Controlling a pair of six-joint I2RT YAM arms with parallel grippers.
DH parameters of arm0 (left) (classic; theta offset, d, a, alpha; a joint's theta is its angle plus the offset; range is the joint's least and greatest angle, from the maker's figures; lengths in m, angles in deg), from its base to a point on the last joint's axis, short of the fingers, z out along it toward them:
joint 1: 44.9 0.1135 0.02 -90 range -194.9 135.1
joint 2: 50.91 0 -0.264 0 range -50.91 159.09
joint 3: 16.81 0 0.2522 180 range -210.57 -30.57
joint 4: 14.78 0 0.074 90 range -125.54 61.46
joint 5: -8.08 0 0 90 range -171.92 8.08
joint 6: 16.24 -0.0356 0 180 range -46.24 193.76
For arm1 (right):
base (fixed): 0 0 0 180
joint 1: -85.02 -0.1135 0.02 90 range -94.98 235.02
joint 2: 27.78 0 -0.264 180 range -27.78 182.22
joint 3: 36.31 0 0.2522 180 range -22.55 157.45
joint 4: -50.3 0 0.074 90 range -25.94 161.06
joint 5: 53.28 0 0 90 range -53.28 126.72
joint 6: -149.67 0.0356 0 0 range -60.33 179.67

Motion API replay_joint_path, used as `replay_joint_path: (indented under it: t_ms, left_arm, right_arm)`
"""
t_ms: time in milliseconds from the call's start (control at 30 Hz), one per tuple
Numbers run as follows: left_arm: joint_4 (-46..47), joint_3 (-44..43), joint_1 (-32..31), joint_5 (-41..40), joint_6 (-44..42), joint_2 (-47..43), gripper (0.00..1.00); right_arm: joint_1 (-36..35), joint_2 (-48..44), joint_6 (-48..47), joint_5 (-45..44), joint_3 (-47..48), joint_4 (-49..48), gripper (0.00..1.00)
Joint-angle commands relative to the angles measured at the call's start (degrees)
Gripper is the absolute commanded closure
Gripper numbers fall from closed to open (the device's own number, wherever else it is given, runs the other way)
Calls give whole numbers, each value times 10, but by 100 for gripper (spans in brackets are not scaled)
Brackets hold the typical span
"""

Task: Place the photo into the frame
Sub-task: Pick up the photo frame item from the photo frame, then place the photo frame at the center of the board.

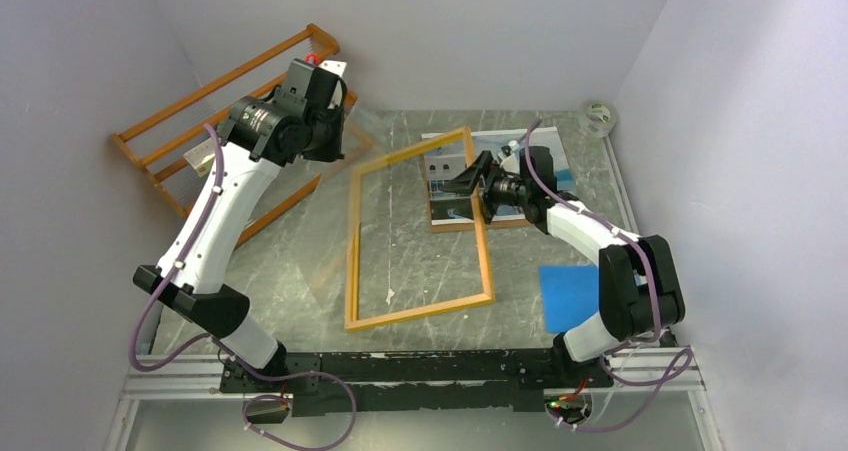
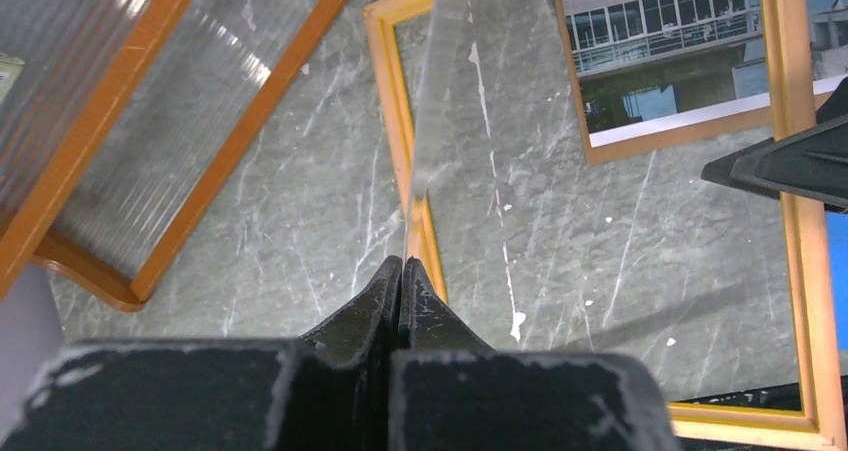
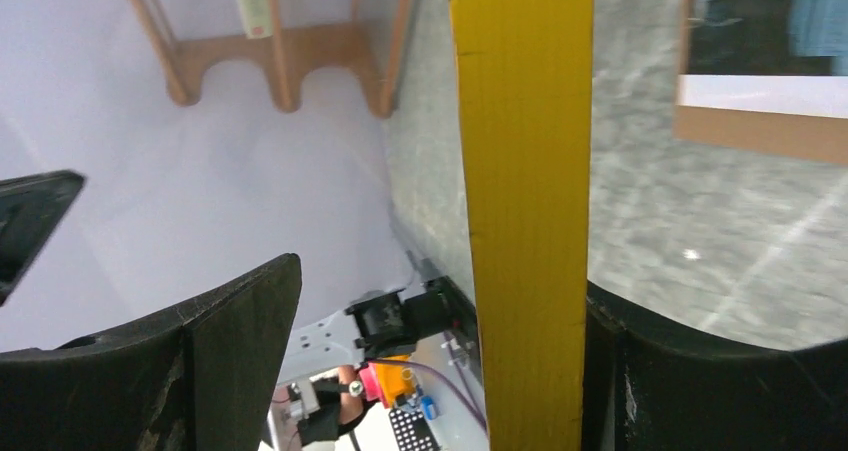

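**Figure: Frame, pane and photo on the grey veined surface**

The left pincer is clenched on the edge of a clear pane, raised above the surface. The right pincer is released, its fingers straddling a yellow rail of the frame. The frame overlaps the photo, which lies on a brown board. The white label on the wooden rack is too small to read.

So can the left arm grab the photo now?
Probably not: the left gripper is shut on the pane, and the frame crosses over the photo.
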Motion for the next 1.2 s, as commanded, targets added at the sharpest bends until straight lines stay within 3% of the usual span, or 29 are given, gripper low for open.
replay_joint_path:
  t_ms: [0,200,500,833,967,1167]
  left_arm:
    - [22,-18,1,-40,-23,-29,98]
    - [13,-35,1,-54,-28,-25,98]
    - [15,-45,1,-66,-44,-22,97]
    - [33,-30,1,-34,-40,-16,97]
    - [58,-10,0,-30,-45,-15,97]
    - [108,25,-6,-90,-108,-5,98]
  right_arm:
    - [17,13,-75,37,-25,-54,12]
    - [31,66,-152,-4,-26,-5,11]
    - [36,120,-260,-136,40,172,7]
    - [42,57,-283,-365,87,338,4]
    - [42,-1,-253,-345,73,320,4]
    - [37,-45,-123,-200,49,193,6]
